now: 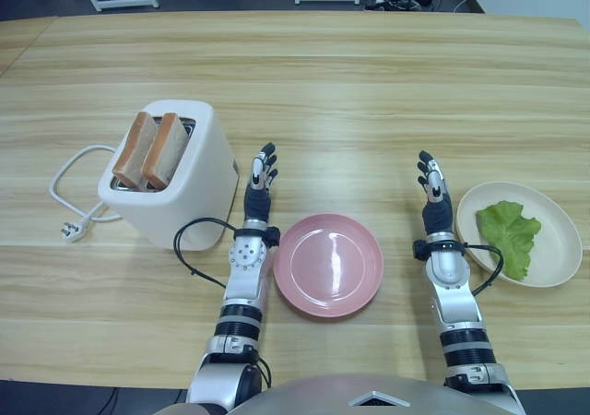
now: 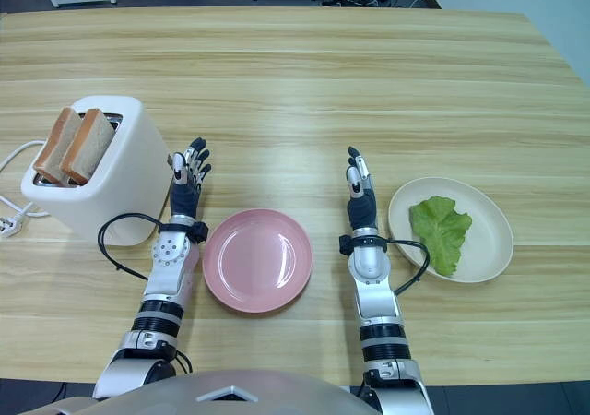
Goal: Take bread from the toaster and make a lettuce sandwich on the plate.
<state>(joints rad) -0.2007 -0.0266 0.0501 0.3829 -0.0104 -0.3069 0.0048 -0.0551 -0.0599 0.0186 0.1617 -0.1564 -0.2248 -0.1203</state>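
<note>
Sandwich not yet started: bread slices in the toaster, lettuce leaf on the beige dish, pink plate bare.

Left eye view: the two bread slices stand upright in the slots of the white toaster at the left of the table. The left hand is just beside the toaster, fingers straight and apart, holding nothing. The pink plate between the two arms carries nothing. Right eye view: the right hand is between the pink plate and the beige dish, fingers stretched out, empty. The lettuce leaf lies in that dish, untouched. In my judgement no step is done: both slices must come out, then slice, leaf and second slice be stacked on the pink plate.
</note>
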